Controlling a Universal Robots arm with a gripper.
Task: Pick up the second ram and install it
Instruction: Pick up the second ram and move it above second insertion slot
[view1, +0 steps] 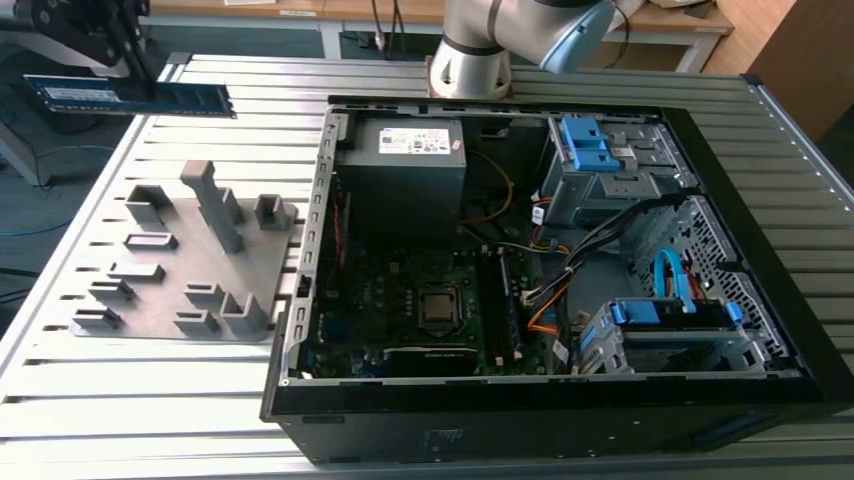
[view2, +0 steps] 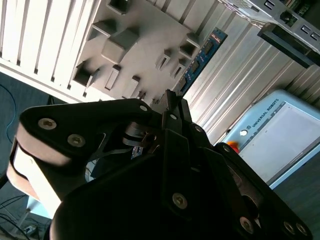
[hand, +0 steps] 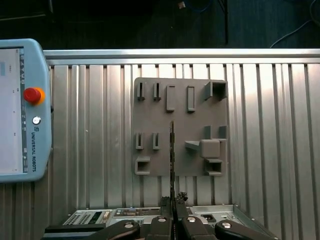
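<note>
- While the jaws are clamped on the second ram (view1: 131, 97) in the exterior view, its long axis lies level over the far corner of the bench (view1: 134, 400) at that view's left, well apart from the computer case (view1: 534, 425).
- Second wrist view: the second ram (view2: 202, 57) projects straight out from the jaws; its clamped end is hidden.
- First wrist view: the second ram (hand: 172, 150) shows edge-on over the gray holder plate (hand: 182, 125).

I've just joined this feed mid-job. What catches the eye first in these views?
First is the second ram, a blue-green stick clamped in the end effector and held in the air over the gray holder plate at the exterior view's left. Next is the open computer case on the exterior view's right, with its motherboard exposed.
</note>
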